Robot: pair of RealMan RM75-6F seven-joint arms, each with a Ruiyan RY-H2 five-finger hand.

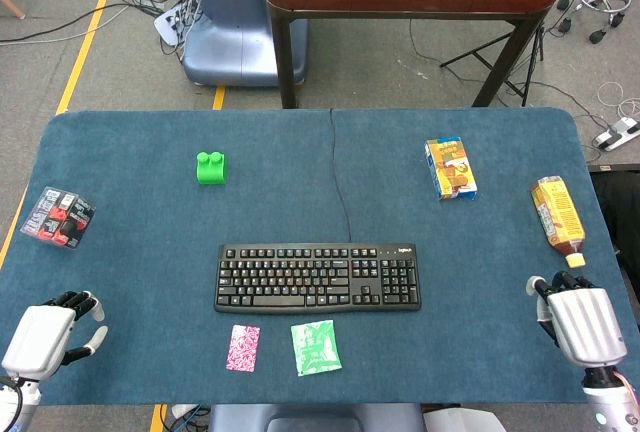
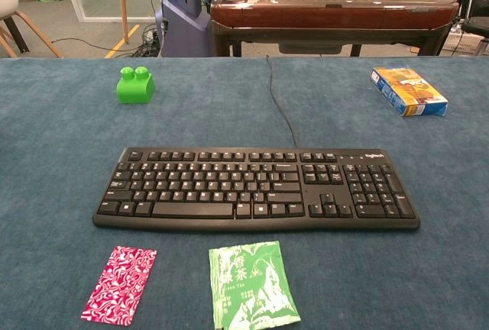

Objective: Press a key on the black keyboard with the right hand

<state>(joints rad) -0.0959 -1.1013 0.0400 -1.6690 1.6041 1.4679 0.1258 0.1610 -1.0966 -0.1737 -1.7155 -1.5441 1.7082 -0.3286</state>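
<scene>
Lying flat, black keyboard [image 2: 257, 189] untouched; right hand [image 1: 583, 323] apparently empty.

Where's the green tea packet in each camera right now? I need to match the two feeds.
Head view: green tea packet lies near the bottom centre, just in front of the black keyboard, right of the pink packet.
Chest view: green tea packet sits at the bottom centre, its lower edge near the frame edge.
Shared landmark: the black keyboard, directly behind the packet in both views.
</scene>
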